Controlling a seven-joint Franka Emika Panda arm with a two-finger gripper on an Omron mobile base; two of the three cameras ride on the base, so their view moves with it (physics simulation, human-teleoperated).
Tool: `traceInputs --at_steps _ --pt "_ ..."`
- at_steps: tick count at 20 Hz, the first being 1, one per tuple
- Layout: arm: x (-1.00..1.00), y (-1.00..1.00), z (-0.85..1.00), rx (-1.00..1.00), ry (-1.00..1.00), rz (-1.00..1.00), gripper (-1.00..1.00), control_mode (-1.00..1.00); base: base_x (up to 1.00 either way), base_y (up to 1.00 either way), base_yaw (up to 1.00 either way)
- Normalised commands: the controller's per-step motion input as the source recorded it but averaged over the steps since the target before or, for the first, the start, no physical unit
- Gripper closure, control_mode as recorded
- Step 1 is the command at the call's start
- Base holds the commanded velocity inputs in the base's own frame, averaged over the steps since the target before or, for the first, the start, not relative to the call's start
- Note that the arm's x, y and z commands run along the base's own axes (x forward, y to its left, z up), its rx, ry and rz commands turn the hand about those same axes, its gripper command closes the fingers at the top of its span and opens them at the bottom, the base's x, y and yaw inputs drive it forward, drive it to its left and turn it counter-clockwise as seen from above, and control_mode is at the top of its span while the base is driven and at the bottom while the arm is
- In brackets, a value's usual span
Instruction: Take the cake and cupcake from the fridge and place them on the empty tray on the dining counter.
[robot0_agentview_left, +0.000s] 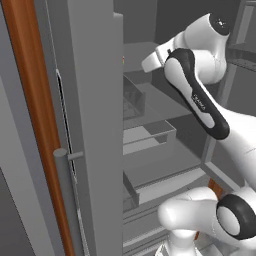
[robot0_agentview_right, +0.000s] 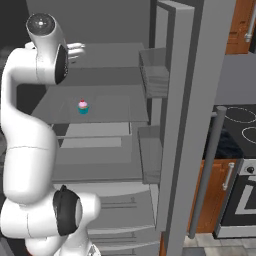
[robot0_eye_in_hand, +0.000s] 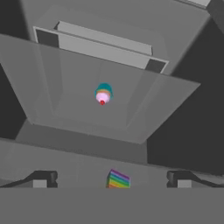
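Note:
The fridge (robot0_agentview_right: 185, 100) stands open, and my arm reaches into its upper part. The hand view looks down over the shelves. The cake (robot0_eye_in_hand: 118, 179), a rainbow-striped wedge, lies on the upper shelf still ahead of my fingertips. My gripper (robot0_eye_in_hand: 112, 180) is open short of it, with its fingers (robot0_eye_in_hand: 43, 178) well apart and nothing held. The cupcake (robot0_eye_in_hand: 103, 94), pink-topped in a teal wrapper, stands on the glass shelf below, and it is also in the right base view (robot0_agentview_right: 83, 106). The tray and the dining counter are out of view.
Door bins (robot0_agentview_right: 152, 75) hang on the open right door, with a lower one (robot0_agentview_right: 149, 155) beneath. The left door (robot0_agentview_left: 95, 125) and its handle (robot0_agentview_left: 62, 200) stand close to the arm. Drawers (robot0_agentview_left: 150, 137) sit under the shelves. A stove (robot0_agentview_right: 235, 125) is off to the right.

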Motion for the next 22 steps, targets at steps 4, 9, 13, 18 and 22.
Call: traceInputs --at_steps 4,9,13,18,22 --pt "0.25 0.22 0.0 0.0 0.0 0.04 -1.0 -1.0 0.0 0.0 0.0" --pt "0.24 0.36 0.0 0.0 0.0 0.05 -1.0 -1.0 0.0 0.0 0.0" --pt "0.29 0.39 0.0 0.0 0.0 0.06 -1.0 -1.0 0.0 0.0 0.0" --pt "0.42 0.24 0.0 0.0 0.0 0.05 -1.0 -1.0 0.0 0.0 0.0" --pt "0.47 0.01 0.0 0.0 0.02 0.02 -1.0 -1.0 0.0 0.0 0.0"
